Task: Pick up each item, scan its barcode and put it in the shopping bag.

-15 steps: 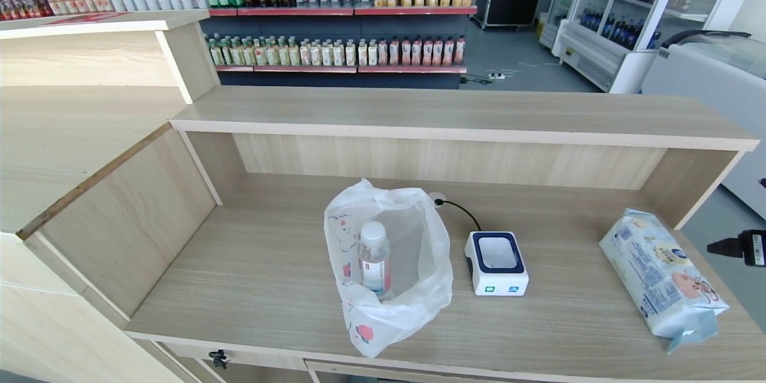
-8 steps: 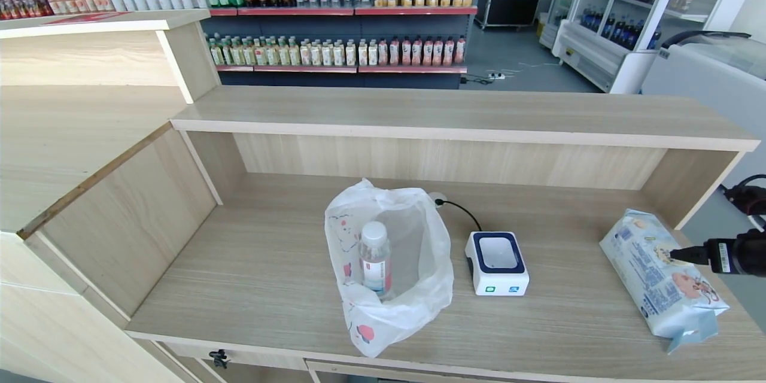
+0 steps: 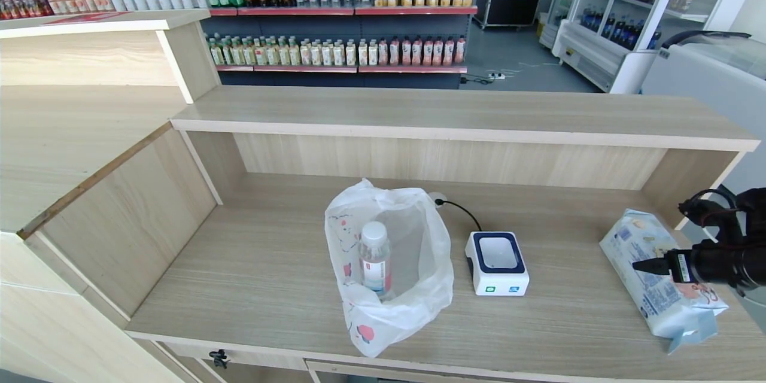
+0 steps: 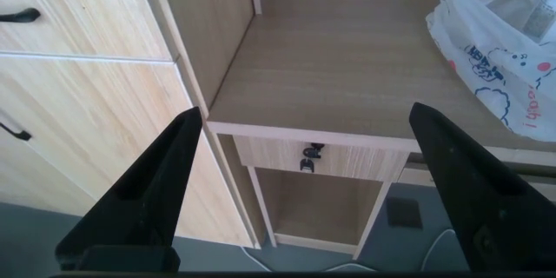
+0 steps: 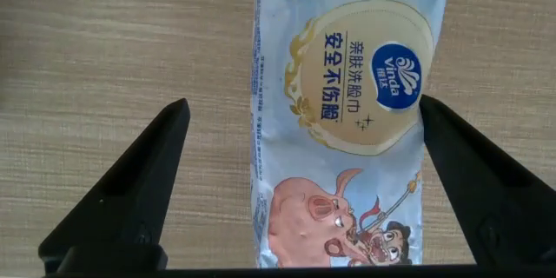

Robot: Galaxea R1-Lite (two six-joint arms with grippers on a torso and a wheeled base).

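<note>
Right, nearest to you the left jaws hang wide open with nothing between them, out in front of the worktop's (image 4: 347, 61) front edge. They face the drawer front with its small key (image 4: 307, 156).

Up on the worktop, the white shopping bag (image 3: 431, 275) stands open near the middle, close to the front edge. A clear bottle (image 3: 375, 260) with a white cap is upright inside it. Just beside the bag, to its right, sits the white scanner (image 3: 497, 263), dark-framed window facing up. Its black cable (image 3: 461, 208) runs back behind the bag.

Now look to the far right end: the pack of wipes (image 3: 664, 299) lies flat, lengthwise front to back. The right jaws are over its middle, spread wide, one finger off each long side of the pack (image 5: 347, 78). They are not closed on it, and whether they touch it you cannot tell.

Farther back, the raised wooden ledge (image 3: 455, 111) runs across behind the worktop. Beyond it are shelves of bottled drinks (image 3: 335, 51), and glass-door fridges (image 3: 622, 6) stand off to the right.
</note>
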